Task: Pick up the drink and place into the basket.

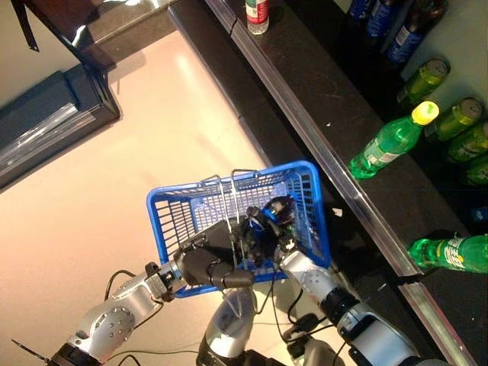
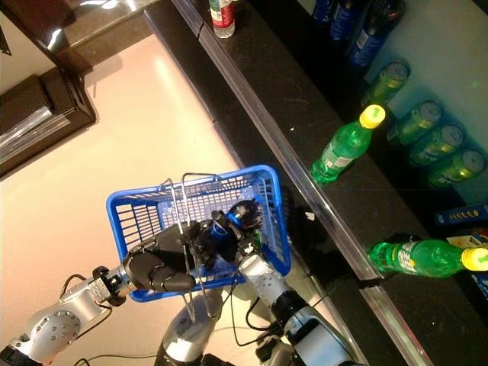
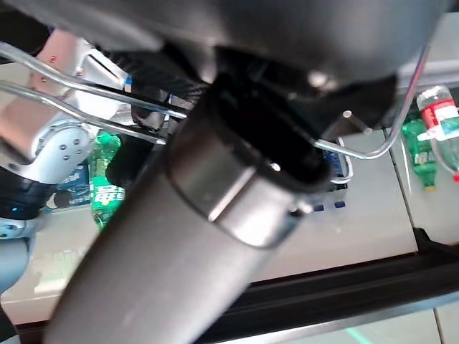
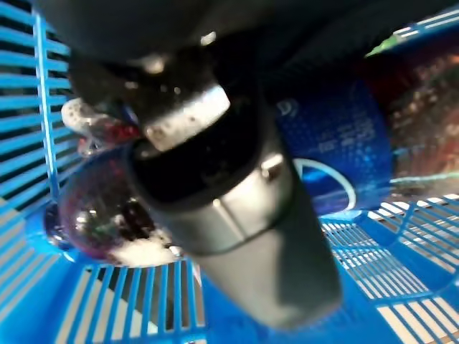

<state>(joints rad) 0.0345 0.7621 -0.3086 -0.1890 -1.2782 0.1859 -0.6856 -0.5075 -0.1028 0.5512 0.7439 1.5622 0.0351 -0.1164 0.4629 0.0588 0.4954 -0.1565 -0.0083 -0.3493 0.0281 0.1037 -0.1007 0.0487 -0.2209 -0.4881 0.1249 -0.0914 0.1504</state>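
Observation:
The blue basket (image 1: pixel 162 221) hangs raised in front of me. My left hand (image 1: pixel 207 267) is shut on its thin wire handles (image 1: pixel 226 197), which also show in the left wrist view (image 3: pixel 86 107). My right hand (image 1: pixel 258 235) reaches down inside the basket and is opening to let go of the drink (image 1: pixel 278 209), a dark cola bottle with a blue label. In the right wrist view the thumb (image 4: pixel 237 208) lies across the bottle (image 4: pixel 337 143), which sits low against the basket's blue mesh (image 4: pixel 107 308).
A dark counter with a metal front edge (image 1: pixel 335 171) runs along the right. On it lie green bottles (image 1: pixel 385 145) (image 1: pixel 450 253), green cans (image 1: pixel 457 118), blue bottles (image 1: pixel 396 30) and a red-labelled bottle (image 1: pixel 258 15). A dark cabinet (image 1: pixel 46 114) stands at the left.

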